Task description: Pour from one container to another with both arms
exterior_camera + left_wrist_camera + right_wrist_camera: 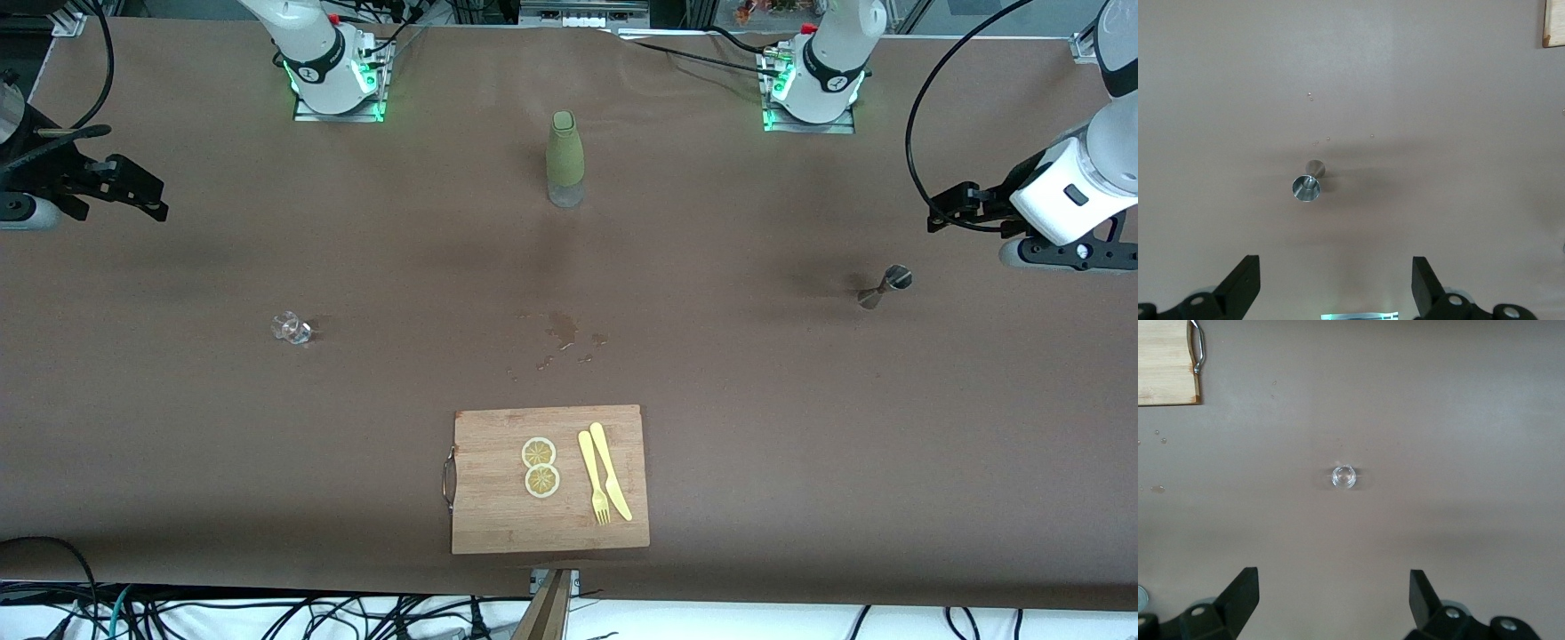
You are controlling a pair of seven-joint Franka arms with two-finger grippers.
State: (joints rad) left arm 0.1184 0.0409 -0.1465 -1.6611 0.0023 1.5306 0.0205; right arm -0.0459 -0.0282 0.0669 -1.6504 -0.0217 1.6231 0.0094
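- Left arm (1080,191): glossy white rounded shell, with a small dark oval marking on the wrist casing just above the left end effector (944,213).
- A black cable loops from that wrist.
- Both end effectors are matte black; the right end effector (147,200) shows angular fingers (1238,593) with round silver screws at their roots.
- Bases: white with black bands, red buttons and green glowing lights.

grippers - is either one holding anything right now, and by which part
Nothing is held. The left gripper hangs open above the jigger, and the right gripper hangs open above the glass cup. Both containers stand alone on the table.
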